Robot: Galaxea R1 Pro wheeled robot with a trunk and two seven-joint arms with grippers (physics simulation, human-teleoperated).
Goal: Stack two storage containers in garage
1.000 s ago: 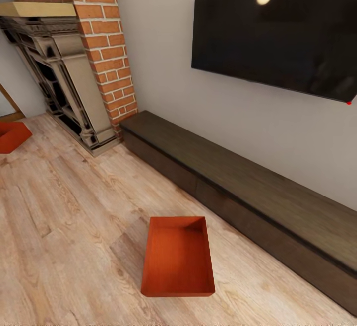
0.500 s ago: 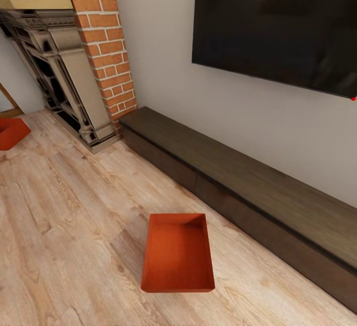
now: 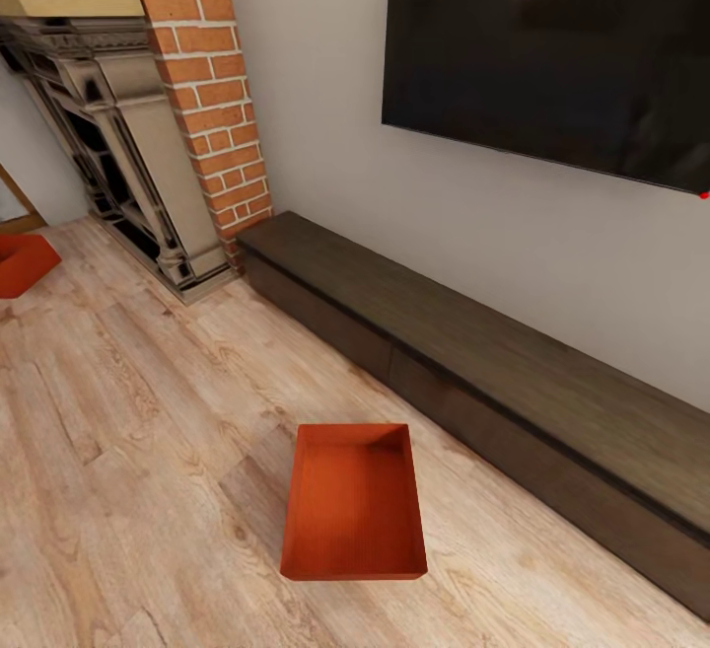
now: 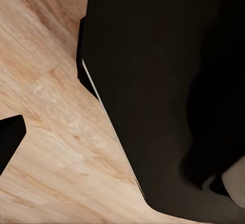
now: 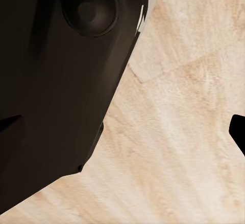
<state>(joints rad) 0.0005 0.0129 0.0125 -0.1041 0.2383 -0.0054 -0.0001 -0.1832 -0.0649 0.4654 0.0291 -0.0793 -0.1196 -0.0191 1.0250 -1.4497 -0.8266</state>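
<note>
Resting on the light wood-plank floor [image 3: 128, 431] of the living room, one red-orange storage container [image 3: 355, 505] sits open side up, just in front of the long dark low bench [image 3: 513, 382] that runs along the pale wall. A second container [image 3: 25, 263] lies well apart from it, near the foot of the red brick fireplace [image 3: 202, 86] with its dark surround, and is partly cut off at the edge of the head view. Above the bench hangs a black wall TV [image 3: 547, 56] with a small reflected light spot on it.

Neither gripper appears in the head view, so the containers cannot be placed relative to either one. The left wrist view looks along a large dark part of the robot's body [image 4: 163, 96] over the plank floor, and the right wrist view shows a similar dark body part [image 5: 61, 81] above the same planks. From these pictures I cannot tell whether either gripper's jaws are wide or narrow.
</note>
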